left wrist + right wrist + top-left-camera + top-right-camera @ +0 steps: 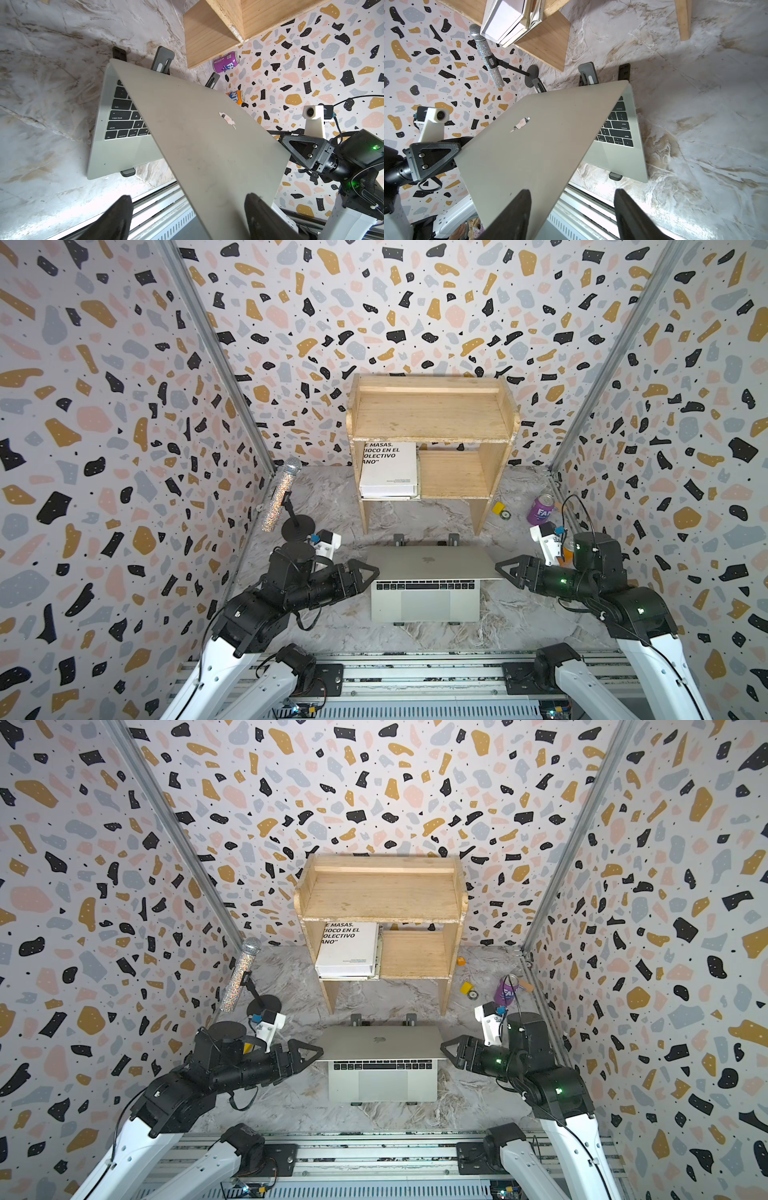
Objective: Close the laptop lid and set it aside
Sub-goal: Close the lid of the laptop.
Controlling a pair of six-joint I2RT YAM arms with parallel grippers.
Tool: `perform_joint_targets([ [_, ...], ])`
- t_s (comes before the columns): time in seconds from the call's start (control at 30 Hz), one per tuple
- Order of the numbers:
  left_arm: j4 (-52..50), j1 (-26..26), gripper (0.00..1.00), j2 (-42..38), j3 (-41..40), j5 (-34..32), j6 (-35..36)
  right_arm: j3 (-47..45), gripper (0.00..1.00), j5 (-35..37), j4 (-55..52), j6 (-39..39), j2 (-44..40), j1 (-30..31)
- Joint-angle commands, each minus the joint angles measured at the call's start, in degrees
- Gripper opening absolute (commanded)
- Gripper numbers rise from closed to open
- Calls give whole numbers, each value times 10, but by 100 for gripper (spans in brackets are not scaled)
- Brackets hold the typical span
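In both top views the laptop point(424, 608) sits low in the middle of the frame on the marbled table point(332, 506), propped on a dark folding stand point(399, 538) whose feet poke out behind and in front of it, just below the wooden shelf point(432, 414). The laptop lid point(432, 564) leans forward over the keyboard with its silver back and apple logo facing up, so only the lowest rows of keys and the trackpad show beneath its front edge. The left claw point(370, 572) reaches in from the left of the frame to the lid's left edge, and the right claw point(500, 568) reaches in from the right to its right edge. In the left wrist view the left claw point(188, 199) is released, its fingers point(118, 216) spread wide with the lid's edge running between them. In the right wrist view the right claw point(572, 191) is likewise spread, straddling the lid's corner. Whether any finger presses on the metal cannot be told. A white book point(388, 468) lies on the shelf's lower level, a glittery microphone point(282, 493) stands at centre left, and a purple can point(540, 510) stands at centre right
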Motion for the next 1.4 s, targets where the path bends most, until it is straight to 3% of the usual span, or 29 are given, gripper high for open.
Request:
perform_joint_targets([
  [0.0, -26, -3, 86, -6, -15, -5, 2, -6, 67, -7, -23, -10, -10, 1],
  [1.37, -28, -16, 85, -72, -118, -4, -25, -103, 65, -20, -59, -8, -86, 1],
])
